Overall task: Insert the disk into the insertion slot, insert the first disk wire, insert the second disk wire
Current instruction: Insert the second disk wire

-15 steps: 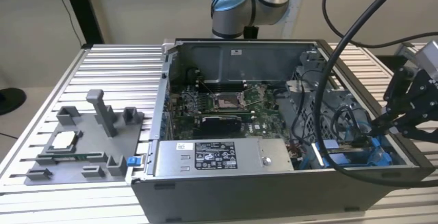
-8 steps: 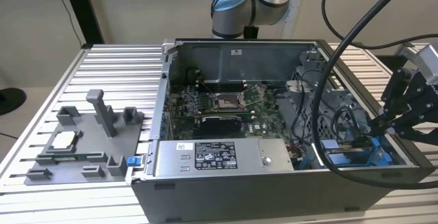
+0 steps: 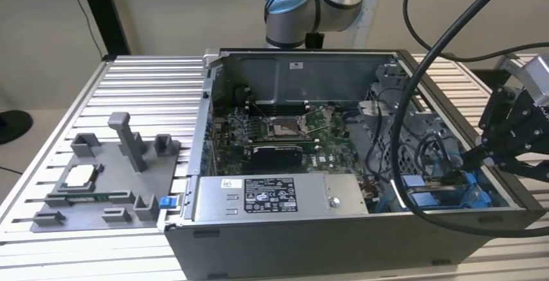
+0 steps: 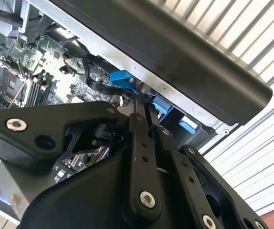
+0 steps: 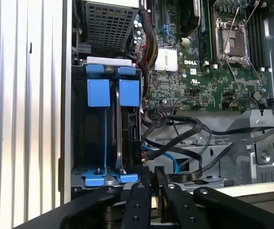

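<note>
Disk (image 5: pixel 127 119) sits seated, seemingly, in its slot (image 5: pixel 86 143) (jaws nearly closed above).

Disk (image 5: pixel 127 121) apparently seated in insertion slot (image 5: pixel 82 143); end effector (image 5: pixel 153 179) near.

Exterior view: high, angled down on the open computer case (image 3: pixel 343 165); both wrist views sit close behind the end effector (image 5: pixel 153 174), sharing the circuit board (image 5: pixel 208 71).
</note>
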Robot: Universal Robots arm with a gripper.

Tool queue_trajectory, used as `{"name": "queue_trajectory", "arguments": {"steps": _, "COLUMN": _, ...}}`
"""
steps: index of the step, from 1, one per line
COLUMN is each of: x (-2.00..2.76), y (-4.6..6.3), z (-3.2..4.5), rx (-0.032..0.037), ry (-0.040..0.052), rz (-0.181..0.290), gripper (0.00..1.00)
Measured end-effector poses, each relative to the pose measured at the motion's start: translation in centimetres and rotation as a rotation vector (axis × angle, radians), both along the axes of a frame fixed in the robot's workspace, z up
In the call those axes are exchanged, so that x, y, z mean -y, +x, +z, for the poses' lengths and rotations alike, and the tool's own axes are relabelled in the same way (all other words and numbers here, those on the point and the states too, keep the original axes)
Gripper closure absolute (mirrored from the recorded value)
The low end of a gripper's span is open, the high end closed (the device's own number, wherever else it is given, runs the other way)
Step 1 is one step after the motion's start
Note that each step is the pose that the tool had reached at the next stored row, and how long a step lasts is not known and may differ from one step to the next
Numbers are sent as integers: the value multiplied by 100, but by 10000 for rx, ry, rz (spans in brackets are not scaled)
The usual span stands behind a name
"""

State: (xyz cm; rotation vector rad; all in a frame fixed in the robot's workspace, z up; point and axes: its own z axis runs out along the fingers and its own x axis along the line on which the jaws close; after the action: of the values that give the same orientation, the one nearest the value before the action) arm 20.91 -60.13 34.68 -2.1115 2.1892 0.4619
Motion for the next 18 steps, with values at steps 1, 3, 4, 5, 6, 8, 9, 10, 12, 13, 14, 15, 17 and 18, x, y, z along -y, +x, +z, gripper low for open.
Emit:
{"name": "queue_trajectory", "arguments": {"steps": 1, "x": 0, "y": 0, "z": 0, "rx": 0, "ry": 0, "rz": 0, "gripper": 100}}
{"name": "queue_trajectory", "arguments": {"steps": 3, "x": 0, "y": 0, "z": 0, "rx": 0, "ry": 1, "rz": 0, "gripper": 100}}
{"name": "queue_trajectory", "arguments": {"steps": 4, "x": 1, "y": 0, "z": 0, "rx": 0, "ry": 2, "rz": 0, "gripper": 100}}
{"name": "queue_trajectory", "arguments": {"steps": 5, "x": 1, "y": 0, "z": 0, "rx": 0, "ry": 2, "rz": 0, "gripper": 100}}
{"name": "queue_trajectory", "arguments": {"steps": 6, "x": 1, "y": 0, "z": 0, "rx": 0, "ry": 3, "rz": 0, "gripper": 100}}
{"name": "queue_trajectory", "arguments": {"steps": 8, "x": 3, "y": 0, "z": 8, "rx": 1, "ry": 13, "rz": -2, "gripper": 100}}
{"name": "queue_trajectory", "arguments": {"steps": 9, "x": 4, "y": -2, "z": 22, "rx": 0, "ry": 34, "rz": -10, "gripper": 100}}
{"name": "queue_trajectory", "arguments": {"steps": 10, "x": 4, "y": -8, "z": 37, "rx": -1, "ry": 51, "rz": -23, "gripper": 100}}
{"name": "queue_trajectory", "arguments": {"steps": 12, "x": 3, "y": -33, "z": 55, "rx": 0, "ry": 76, "rz": -37, "gripper": 100}}
{"name": "queue_trajectory", "arguments": {"steps": 13, "x": 3, "y": -53, "z": 61, "rx": -1, "ry": 84, "rz": -44, "gripper": 100}}
{"name": "queue_trajectory", "arguments": {"steps": 14, "x": 3, "y": -72, "z": 68, "rx": 0, "ry": 90, "rz": -51, "gripper": 100}}
{"name": "queue_trajectory", "arguments": {"steps": 15, "x": 4, "y": -91, "z": 80, "rx": 1, "ry": 101, "rz": -63, "gripper": 100}}
{"name": "queue_trajectory", "arguments": {"steps": 17, "x": 3, "y": -119, "z": 114, "rx": -1, "ry": 167, "rz": -97, "gripper": 100}}
{"name": "queue_trajectory", "arguments": {"steps": 18, "x": 4, "y": -129, "z": 138, "rx": 0, "ry": 196, "rz": -112, "gripper": 100}}
